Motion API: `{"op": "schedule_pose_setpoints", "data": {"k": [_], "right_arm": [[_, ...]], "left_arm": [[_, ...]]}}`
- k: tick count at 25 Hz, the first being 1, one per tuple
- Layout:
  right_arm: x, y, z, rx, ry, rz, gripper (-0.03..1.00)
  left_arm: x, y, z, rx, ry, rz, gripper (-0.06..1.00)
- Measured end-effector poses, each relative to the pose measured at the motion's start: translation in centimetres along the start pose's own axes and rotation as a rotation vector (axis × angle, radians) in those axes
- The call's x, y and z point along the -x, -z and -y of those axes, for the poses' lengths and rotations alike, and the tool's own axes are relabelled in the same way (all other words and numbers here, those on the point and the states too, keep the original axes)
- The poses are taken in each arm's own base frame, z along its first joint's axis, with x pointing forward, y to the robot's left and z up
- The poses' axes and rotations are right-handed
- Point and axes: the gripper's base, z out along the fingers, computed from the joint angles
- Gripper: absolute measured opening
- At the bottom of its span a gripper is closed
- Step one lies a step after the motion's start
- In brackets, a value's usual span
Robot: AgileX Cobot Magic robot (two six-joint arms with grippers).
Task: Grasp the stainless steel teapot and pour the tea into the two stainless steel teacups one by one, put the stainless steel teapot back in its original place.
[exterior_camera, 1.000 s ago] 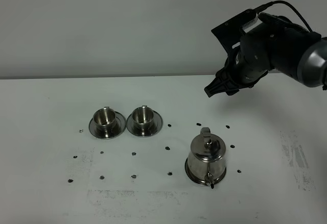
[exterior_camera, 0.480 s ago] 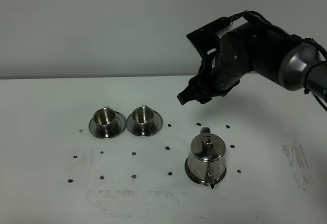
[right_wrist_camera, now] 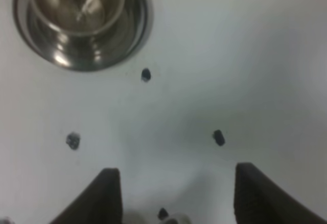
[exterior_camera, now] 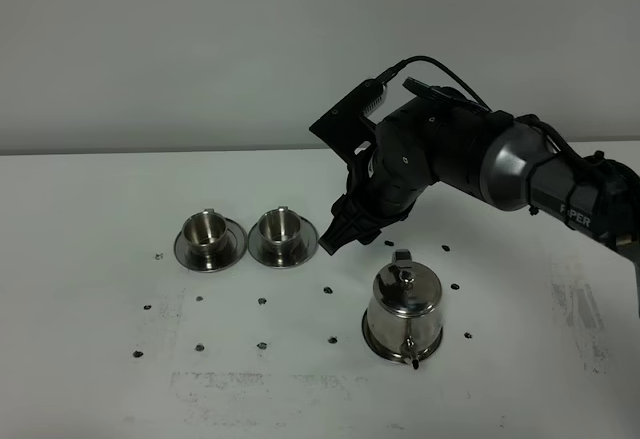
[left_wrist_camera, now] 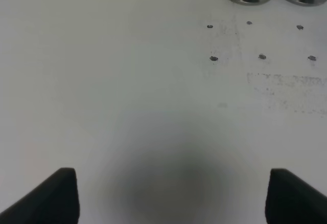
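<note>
Where white table (exterior_camera: pixel 80 209) meets grey wall (exterior_camera: pixel 200 49), open room at left. Left gripper (left_wrist_camera: pixel 172 188) spread, empty. Left cup (exterior_camera: pixel 209 231), right cup (exterior_camera: pixel 281 227) left of centre; right gripper (exterior_camera: pixel 332 245) spread, empty, just right of them; teapot (exterior_camera: pixel 403 304) lower right of centre.

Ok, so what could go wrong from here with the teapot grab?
The open right gripper hangs between the right-hand teacup and the teapot; a sideways swing could knock either. The teapot's loop handle is small and shiny, so a slightly off grasp might slip or tip the pot.
</note>
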Motion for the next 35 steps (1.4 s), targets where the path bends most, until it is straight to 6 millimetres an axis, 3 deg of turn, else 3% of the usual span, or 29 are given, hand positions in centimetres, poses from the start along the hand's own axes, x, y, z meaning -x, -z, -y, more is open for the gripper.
{"op": "schedule_pose_setpoints", "data": {"k": [10,20,35], "right_arm": [[-1.1,-2.7,0.1,-0.011,0.122,-0.076,0.47],[-2.5,-3.0,2.9,-0.031,0.162,-0.152,0.47],[-3.4,-2.8,3.5,-0.073,0.241,-0.257,0.47]], "left_arm": [[0.0,0.0,0.0,0.0,0.0,0.0,0.73],[0.0,0.0,0.0,0.0,0.0,0.0,0.73],[0.0,0.0,0.0,0.0,0.0,0.0,0.73]]}}
